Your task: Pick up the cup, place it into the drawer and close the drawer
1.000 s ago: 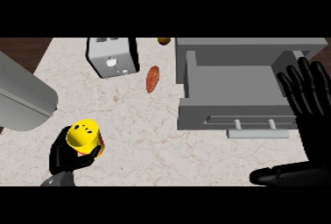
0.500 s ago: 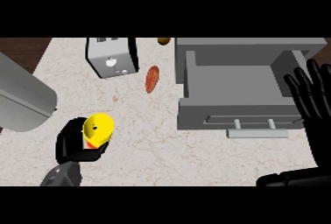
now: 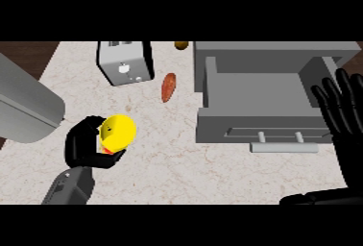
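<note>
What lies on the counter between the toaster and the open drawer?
In the head view, a reddish-brown elongated food item lies on the counter between the toaster and the drawer, apart from both.

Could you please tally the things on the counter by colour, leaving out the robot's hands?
Yellow: 1, the cup
Grey: 3, the drawer, the toaster, the rounded appliance
Brown-orange: 2, the long piece, the small piece
Total: 6

The left hand [image 3: 86,146] curls round a yellow cup [image 3: 117,132] above the marbled counter [image 3: 184,163]. The grey drawer [image 3: 266,89] stands open at the right, where the right hand [image 3: 346,113] rests, fingers straight. A toaster [image 3: 126,62] sits near the far edge.
</note>
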Robot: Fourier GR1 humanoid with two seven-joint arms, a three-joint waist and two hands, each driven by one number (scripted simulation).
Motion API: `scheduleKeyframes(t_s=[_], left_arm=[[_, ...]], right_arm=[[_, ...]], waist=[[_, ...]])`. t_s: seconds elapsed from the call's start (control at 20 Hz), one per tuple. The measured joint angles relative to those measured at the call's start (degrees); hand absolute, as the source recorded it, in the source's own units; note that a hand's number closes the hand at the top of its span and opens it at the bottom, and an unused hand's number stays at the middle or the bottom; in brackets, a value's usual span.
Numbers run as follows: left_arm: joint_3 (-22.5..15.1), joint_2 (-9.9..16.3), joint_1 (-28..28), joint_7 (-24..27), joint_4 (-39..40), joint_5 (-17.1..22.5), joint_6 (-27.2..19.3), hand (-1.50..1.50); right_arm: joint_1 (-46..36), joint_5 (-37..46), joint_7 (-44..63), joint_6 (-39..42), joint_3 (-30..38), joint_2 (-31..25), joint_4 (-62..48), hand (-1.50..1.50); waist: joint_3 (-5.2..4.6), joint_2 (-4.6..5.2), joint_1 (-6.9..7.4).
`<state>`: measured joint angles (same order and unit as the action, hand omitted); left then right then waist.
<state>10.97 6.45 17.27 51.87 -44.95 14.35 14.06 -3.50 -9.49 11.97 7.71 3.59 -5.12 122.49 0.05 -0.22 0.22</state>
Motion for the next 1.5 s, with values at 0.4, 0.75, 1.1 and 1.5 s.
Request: scheduleKeyframes(t_s=[0.4,0.75,1.1,1.5], left_arm=[[-5.69,-1.77,-1.64,-14.27,-20.67,1.43,-1.09,1.5],[-9.45,-4.9,2.53,-27.85,-33.87,2.76,-8.74,1.5],[-11.02,-5.67,12.03,-35.45,-35.6,0.76,-15.74,1.5],[-13.93,-6.3,24.71,-41.43,-31.37,-1.72,-24.82,1.5]], right_arm=[[-0.35,0.0,-1.08,0.17,0.42,0.22,-2.07,-1.5],[-0.59,-0.1,-2.32,0.91,1.24,-0.28,-3.46,-1.5],[-0.86,-0.26,-2.91,1.19,2.08,-0.74,-3.57,-1.5],[-2.37,-0.82,-2.5,1.11,2.64,-1.04,-4.61,-1.5]], waist=[[0.01,-0.01,0.19],[-0.01,0.08,-0.08],[-0.02,0.17,-0.42],[-0.02,0.22,-0.67]])
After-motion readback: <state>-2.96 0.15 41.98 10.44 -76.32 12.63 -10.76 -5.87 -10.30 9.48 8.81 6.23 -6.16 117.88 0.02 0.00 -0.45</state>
